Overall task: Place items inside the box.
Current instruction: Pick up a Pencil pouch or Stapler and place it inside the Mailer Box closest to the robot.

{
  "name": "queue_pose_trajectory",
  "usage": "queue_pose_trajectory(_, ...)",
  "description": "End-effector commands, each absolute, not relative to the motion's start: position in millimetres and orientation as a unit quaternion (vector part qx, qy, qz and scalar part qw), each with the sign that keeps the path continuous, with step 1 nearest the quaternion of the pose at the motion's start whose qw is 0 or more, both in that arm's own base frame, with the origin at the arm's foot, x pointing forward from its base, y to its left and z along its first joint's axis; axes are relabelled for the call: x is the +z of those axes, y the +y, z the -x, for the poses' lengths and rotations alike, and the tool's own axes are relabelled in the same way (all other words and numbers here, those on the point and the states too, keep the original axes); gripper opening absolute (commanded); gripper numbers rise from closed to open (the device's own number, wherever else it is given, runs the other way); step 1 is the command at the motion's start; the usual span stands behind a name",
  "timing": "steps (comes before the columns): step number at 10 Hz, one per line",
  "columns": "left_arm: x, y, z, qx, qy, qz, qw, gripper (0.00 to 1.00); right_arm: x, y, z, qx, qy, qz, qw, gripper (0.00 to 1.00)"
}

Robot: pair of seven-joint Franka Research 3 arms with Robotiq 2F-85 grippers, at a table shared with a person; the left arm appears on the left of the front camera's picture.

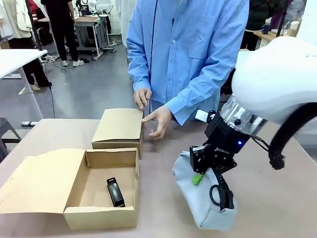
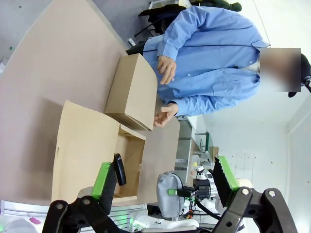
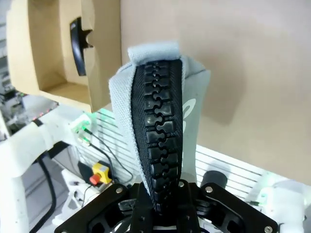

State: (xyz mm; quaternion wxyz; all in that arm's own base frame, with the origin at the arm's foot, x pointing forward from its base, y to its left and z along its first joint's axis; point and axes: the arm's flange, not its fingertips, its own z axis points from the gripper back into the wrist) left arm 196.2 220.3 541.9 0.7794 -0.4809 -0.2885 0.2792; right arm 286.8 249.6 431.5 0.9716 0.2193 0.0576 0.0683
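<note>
A grey zippered pencil pouch (image 1: 195, 201) hangs tilted just over the table, right of the box; whether its low end touches the table I cannot tell. My right gripper (image 1: 201, 177) is shut on its top edge. In the right wrist view the pouch (image 3: 192, 116) and its black zipper run up from the shut right gripper (image 3: 165, 196). The open cardboard box (image 1: 99, 217) sits front left with a black stapler (image 1: 115, 192) lying inside it. High above the table, my left gripper (image 2: 163, 170) is open and holds nothing; below it are the box (image 2: 82, 150), the stapler (image 2: 119, 169) and the pouch (image 2: 167, 194).
A closed cardboard box (image 1: 119, 128) stands just behind the open one. A person in a blue shirt stands at the far side, one hand (image 1: 158, 121) resting by the closed box's right edge. The open box's flap (image 1: 34, 181) lies flat to its left.
</note>
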Motion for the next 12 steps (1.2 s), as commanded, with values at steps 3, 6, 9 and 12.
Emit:
queue_pose_trajectory(3, 542, 219, -194, 0.271, -0.298, 0.484, 0.777, 1.00, 428, 259, -287, 0.049, 0.037, -0.241, 0.969, 0.05)
queue_pose_trajectory(6, 542, 219, -194, 0.271, -0.298, 0.484, 0.777, 1.00, 468, 308, -275, -0.073, 0.016, -0.356, 0.932, 0.05)
queue_pose_trajectory(9, 542, 219, -194, 0.271, -0.298, 0.484, 0.777, 1.00, 472, 381, -276, -0.131, 0.014, -0.320, 0.938, 0.05)
queue_pose_trajectory(12, 542, 219, -194, 0.271, -0.298, 0.484, 0.777, 1.00, 460, 461, -291, -0.068, -0.030, -0.291, 0.954, 0.05)
